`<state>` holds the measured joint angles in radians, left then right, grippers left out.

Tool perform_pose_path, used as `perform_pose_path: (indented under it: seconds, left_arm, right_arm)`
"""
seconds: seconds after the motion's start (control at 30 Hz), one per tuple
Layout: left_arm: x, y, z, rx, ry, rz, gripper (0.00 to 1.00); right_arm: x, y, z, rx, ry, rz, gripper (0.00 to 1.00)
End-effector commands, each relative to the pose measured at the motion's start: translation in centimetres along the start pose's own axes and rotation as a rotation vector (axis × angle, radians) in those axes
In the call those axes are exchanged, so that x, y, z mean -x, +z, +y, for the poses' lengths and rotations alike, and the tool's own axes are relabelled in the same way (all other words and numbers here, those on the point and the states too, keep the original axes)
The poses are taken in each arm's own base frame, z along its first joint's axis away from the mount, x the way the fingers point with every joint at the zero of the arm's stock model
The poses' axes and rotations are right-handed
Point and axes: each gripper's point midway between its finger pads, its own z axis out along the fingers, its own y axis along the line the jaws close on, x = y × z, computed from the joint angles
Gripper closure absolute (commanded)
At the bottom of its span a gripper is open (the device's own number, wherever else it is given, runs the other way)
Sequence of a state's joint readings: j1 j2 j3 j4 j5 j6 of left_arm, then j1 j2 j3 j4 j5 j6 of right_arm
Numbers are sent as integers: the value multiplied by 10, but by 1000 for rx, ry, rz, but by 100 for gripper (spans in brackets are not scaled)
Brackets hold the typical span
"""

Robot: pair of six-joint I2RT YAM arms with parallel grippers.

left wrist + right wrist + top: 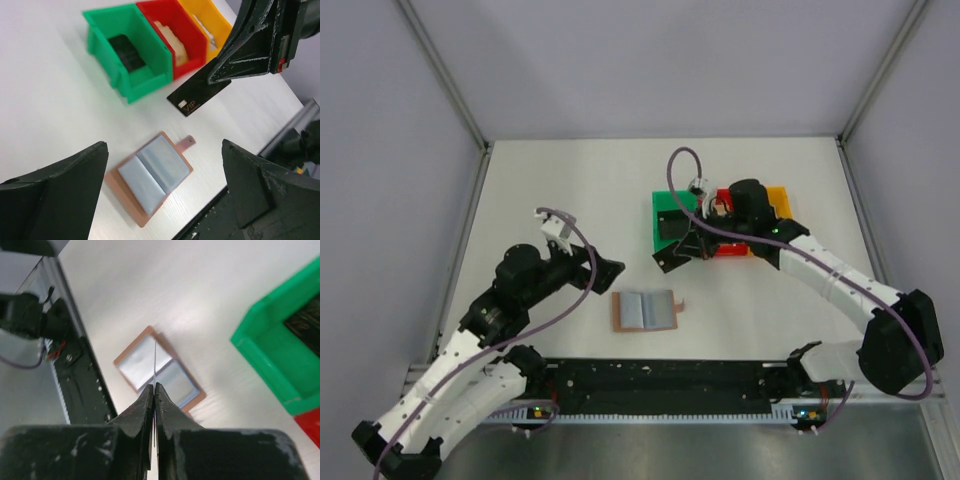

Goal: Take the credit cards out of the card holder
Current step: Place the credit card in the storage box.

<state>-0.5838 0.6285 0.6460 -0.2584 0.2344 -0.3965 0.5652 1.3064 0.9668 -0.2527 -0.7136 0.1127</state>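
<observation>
The card holder (645,311) lies open on the table (550,180), blue-grey side up, near the front edge between the two arms. Its brown tab points right. The right gripper (154,390) is pressed together on a black card (197,95), holding it in the air on the near side of the green bin (145,82), beyond the card holder. Another dark card (127,52) lies inside that bin. A red bin (195,55) and a yellow bin (212,22) stand to its right. The left gripper (604,268) hovers spread wide, left of the card holder, touching nothing.

Qty: 2 cards (197,95), 1 card holder (150,177), 3 bins (145,82), 2 arms (830,275).
</observation>
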Motion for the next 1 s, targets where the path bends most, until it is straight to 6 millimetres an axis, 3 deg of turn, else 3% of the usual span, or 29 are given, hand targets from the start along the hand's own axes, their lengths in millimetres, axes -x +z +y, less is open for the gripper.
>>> perform_pose_path:
  seconds: [0.0, 0.1, 0.23, 0.5, 0.77, 0.97]
  left_arm:
    - [35, -34, 37, 283, 95, -72, 1]
    - [43, -48, 47, 351, 148, -102, 1]
    - [33, -52, 66, 418, 168, -142, 1]
    - [33, -63, 78, 495, 197, -138, 1]
    - [26, -58, 80, 489, 219, -91, 1]
    - [24, -57, 79, 480, 222, -84, 1]
  right_arm:
    - [49, -22, -61, -293, 178, -154, 100]
    - [59, -31, -99, -467, 262, -192, 100]
    - [75, -24, -130, -575, 333, -188, 100]
    - [73, 20, -179, -611, 452, -119, 100]
    - [68, 65, -191, -518, 489, -97, 100]
    - [61, 83, -203, -513, 538, -87, 98]
